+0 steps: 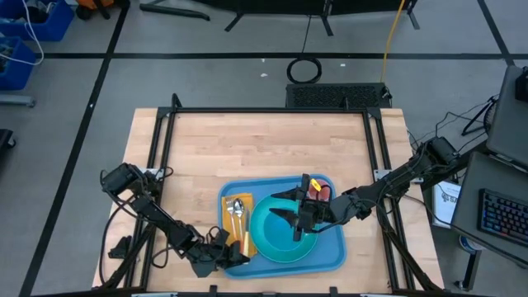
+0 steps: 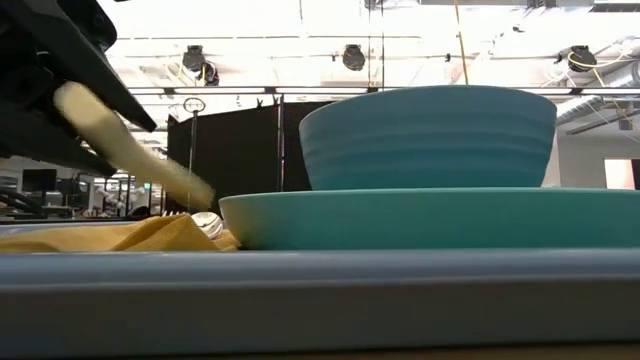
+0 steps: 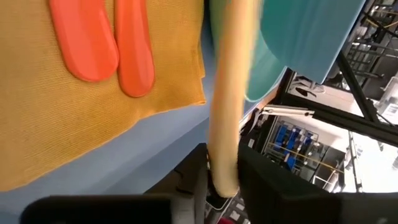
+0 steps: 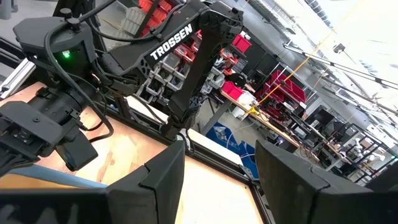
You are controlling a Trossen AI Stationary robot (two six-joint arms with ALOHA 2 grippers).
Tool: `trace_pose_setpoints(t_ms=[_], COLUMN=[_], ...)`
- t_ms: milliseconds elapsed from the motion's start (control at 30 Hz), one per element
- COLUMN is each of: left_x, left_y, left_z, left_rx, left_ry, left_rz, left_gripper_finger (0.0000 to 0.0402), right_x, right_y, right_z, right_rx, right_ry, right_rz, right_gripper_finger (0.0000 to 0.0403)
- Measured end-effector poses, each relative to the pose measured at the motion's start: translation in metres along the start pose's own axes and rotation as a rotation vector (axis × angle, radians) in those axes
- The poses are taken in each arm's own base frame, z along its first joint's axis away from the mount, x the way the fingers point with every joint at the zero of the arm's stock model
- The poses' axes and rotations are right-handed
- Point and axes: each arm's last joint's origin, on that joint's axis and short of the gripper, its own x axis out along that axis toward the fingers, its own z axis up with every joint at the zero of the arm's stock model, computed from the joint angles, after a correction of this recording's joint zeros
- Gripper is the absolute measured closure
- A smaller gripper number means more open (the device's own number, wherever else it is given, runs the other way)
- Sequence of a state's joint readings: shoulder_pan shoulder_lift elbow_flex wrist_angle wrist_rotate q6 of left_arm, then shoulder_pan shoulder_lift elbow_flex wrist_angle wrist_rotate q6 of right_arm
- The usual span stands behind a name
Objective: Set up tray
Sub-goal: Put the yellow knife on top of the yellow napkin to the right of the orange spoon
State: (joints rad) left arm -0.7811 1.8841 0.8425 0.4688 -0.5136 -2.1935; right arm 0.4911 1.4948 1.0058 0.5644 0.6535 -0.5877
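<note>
The blue tray (image 1: 330, 247) lies near the table's front edge. On it are a turquoise plate (image 1: 268, 239) with a blue bowl (image 2: 430, 135) standing on it, and a yellow napkin (image 3: 74, 118) with two orange-handled utensils (image 3: 84, 37) lying on it. My left gripper (image 1: 231, 254), at the tray's near left corner, is letting go of a cream-handled utensil (image 2: 130, 150). My right gripper (image 1: 290, 216) hangs open above the plate with nothing between its fingers (image 4: 161, 180). My left gripper is releasing the cream handle, its free end (image 3: 222, 168) still between its two fingers. It comes from the tray's near left side, slanting down, the fingers lying roughly along the handle. The utensil slopes down from the fingers toward the napkin, between napkin and plate; its far end is in view.
A black frame (image 1: 165, 165) runs along the table's left, right and far sides. Bare wooden table (image 1: 264, 148) lies beyond the tray. A desk with a keyboard (image 1: 503, 219) stands off the table's right edge.
</note>
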Motion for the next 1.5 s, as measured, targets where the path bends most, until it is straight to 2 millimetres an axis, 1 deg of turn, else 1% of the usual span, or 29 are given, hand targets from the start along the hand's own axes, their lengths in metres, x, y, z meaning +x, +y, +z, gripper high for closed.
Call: trace_pose_setpoints(t_ms=[167,300,433,600,733,800,867,967,1067,1133,1267,1333,1433,1500], left_x=[0.000,0.000,0.000,-0.002,-0.005,-0.008,-0.010,-0.016,-0.021,-0.022,-0.025,-0.027,-0.029,-0.029], left_y=[0.000,-0.001,-0.004,-0.007,-0.011,-0.013,-0.014,-0.015,-0.013,-0.011,-0.007,-0.006,-0.004,-0.003], left_z=[0.000,-0.001,-0.003,-0.009,-0.016,-0.020,-0.024,-0.032,-0.038,-0.040,-0.044,-0.046,-0.048,-0.049], left_rx=[0.006,0.004,0.016,0.088,0.219,0.280,0.326,0.393,0.490,0.547,0.701,0.775,0.845,0.908], left_ry=[0.016,0.020,0.040,0.078,0.105,0.120,0.121,0.133,0.139,0.143,0.140,0.134,0.132,0.148], left_rz=[0.006,0.001,-0.025,-0.077,-0.146,-0.181,-0.217,-0.274,-0.303,-0.303,-0.306,-0.315,-0.323,-0.326], left_gripper_finger=[0.0274,0.0250,0.0244,0.0243,0.0243,0.0243,0.0243,0.0243,0.0243,0.0243,0.0243,0.0243,0.0243,0.0243], right_x=[0.000,0.000,0.000,0.000,-0.004,-0.005,-0.006,-0.009,-0.012,-0.013,-0.009,-0.006,-0.003,0.001], right_y=[0.000,0.000,0.000,0.001,0.005,0.007,0.008,0.013,0.018,0.018,0.026,0.031,0.034,0.037], right_z=[0.000,0.000,0.000,0.000,0.002,0.003,0.004,0.004,0.010,0.016,0.026,0.030,0.036,0.035], right_rx=[0.000,0.000,0.000,-0.003,0.002,0.055,0.117,0.144,0.189,0.218,0.241,0.270,0.370,0.428], right_ry=[0.000,0.000,0.000,0.003,-0.001,-0.010,-0.027,-0.029,0.008,0.065,0.140,0.136,0.137,0.174], right_rz=[0.000,0.000,0.000,0.004,0.023,0.038,0.070,0.150,0.252,0.313,0.423,0.492,0.593,0.648], right_gripper_finger=[0.0216,0.0216,0.0216,0.0216,0.0216,0.0216,0.0216,0.0216,0.0216,0.0216,0.0216,0.0216,0.0217,0.0221])
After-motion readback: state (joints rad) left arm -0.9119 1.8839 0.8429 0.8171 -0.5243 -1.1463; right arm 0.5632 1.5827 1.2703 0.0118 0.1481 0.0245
